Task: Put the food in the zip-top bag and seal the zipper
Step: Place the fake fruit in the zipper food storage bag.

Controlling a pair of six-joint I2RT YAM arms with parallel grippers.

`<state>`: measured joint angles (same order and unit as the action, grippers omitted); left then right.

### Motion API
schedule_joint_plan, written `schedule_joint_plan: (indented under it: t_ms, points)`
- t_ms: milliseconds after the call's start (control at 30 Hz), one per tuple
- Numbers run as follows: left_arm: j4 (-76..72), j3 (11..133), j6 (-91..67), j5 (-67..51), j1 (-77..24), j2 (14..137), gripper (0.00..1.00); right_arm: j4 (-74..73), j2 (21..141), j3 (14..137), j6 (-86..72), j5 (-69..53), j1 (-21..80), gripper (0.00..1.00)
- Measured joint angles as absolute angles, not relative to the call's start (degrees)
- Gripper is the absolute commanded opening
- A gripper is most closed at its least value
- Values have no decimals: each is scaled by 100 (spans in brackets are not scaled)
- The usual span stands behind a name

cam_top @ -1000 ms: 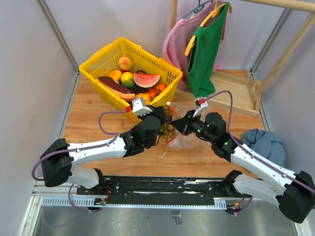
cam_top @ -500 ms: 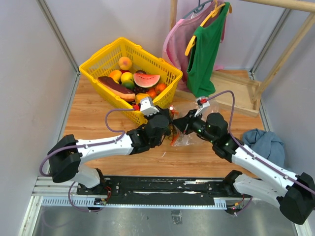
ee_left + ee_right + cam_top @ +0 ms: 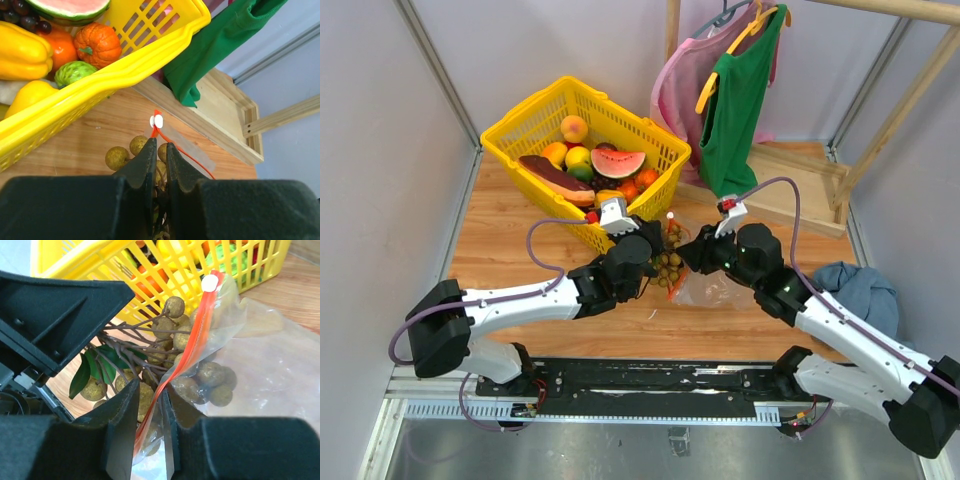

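The olive-brown grape bunch (image 3: 667,266) hangs at the mouth of the clear zip-top bag (image 3: 712,290), which hangs above the wooden table. My left gripper (image 3: 650,254) is shut on the bunch's stem; several grapes (image 3: 117,157) show past its fingertips. My right gripper (image 3: 688,258) is slightly open around the bag's orange-red zipper strip (image 3: 200,335) at the mouth edge. In the right wrist view part of the bunch (image 3: 150,352) is outside the strip with its green leaves. A few grapes (image 3: 210,376) sit behind the clear plastic. More toy food lies in the yellow basket (image 3: 520,130).
The yellow basket (image 3: 125,75) stands just behind the grippers, with watermelon, orange, peppers and a green bumpy ball inside. A green shirt (image 3: 735,100) and a pink one hang on a wooden rack at the back right. A blue cloth (image 3: 860,290) lies at right.
My left gripper pushed the grape bunch right toward the bag mouth, then drew back a little to the left. The right gripper opened slightly around the strip and shifted slightly right.
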<state>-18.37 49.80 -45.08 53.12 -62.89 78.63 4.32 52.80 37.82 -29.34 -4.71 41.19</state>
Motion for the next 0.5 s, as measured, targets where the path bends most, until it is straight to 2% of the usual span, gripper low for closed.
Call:
schedule_joint_plan:
  t_ms: [200,500]
  points:
    - [-1911,4980,-4272,5234,-6287,7891,0,-502,5625,4611,-2655,-82,4119,23]
    - [-1957,5028,-4025,4945,-6287,8204,0,-1573,6591,5400,-2399,292,4119,24]
